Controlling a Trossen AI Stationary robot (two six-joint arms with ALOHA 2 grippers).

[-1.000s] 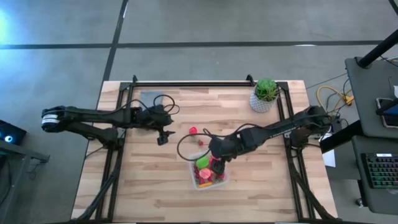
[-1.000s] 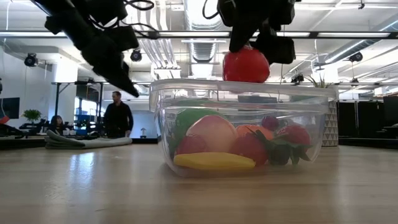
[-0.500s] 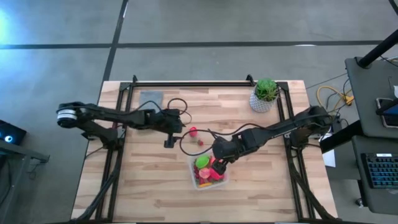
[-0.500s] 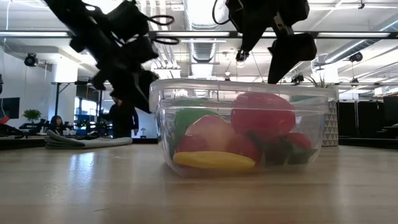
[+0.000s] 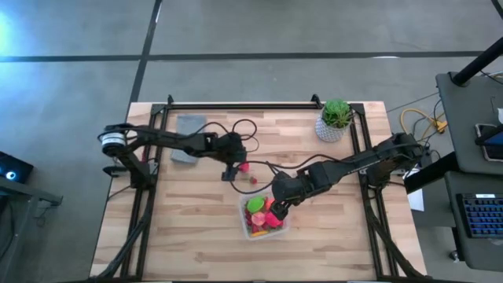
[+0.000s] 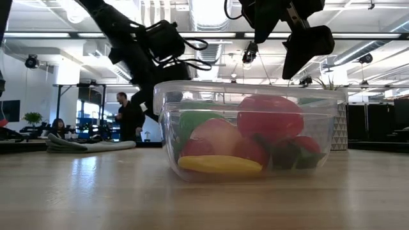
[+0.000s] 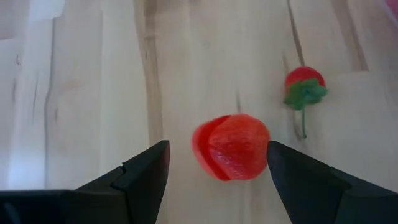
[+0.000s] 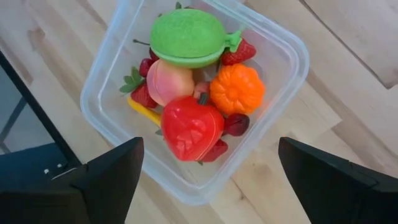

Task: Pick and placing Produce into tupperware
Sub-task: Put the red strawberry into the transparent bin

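The clear tupperware [image 5: 278, 228] stands on the table's near middle and holds a green piece [image 8: 186, 36], a peach piece [image 8: 166, 83], an orange piece [image 8: 236, 89], a large red piece [image 8: 191, 129] and berries. My right gripper [image 8: 205, 180] hangs open and empty above it. A red rounded piece [image 7: 231, 146] and a small red berry with a green stem [image 7: 303, 87] lie on the table left of and beyond the tupperware. My left gripper [image 7: 217, 168] is open, its fingers either side of the red piece, not touching it.
A green potted plant in a white pot [image 5: 335, 119] stands at the table's far right. A flat grey cloth [image 5: 189, 126] lies at the far left. Black cables loop over the table's middle. People show in the room beyond in the low view.
My right gripper has opened and let go of the large red piece, which has dropped into the tupperware; the gripper has stayed above it. My left gripper has gone toward the table's right edge, up to the red piece on the table.
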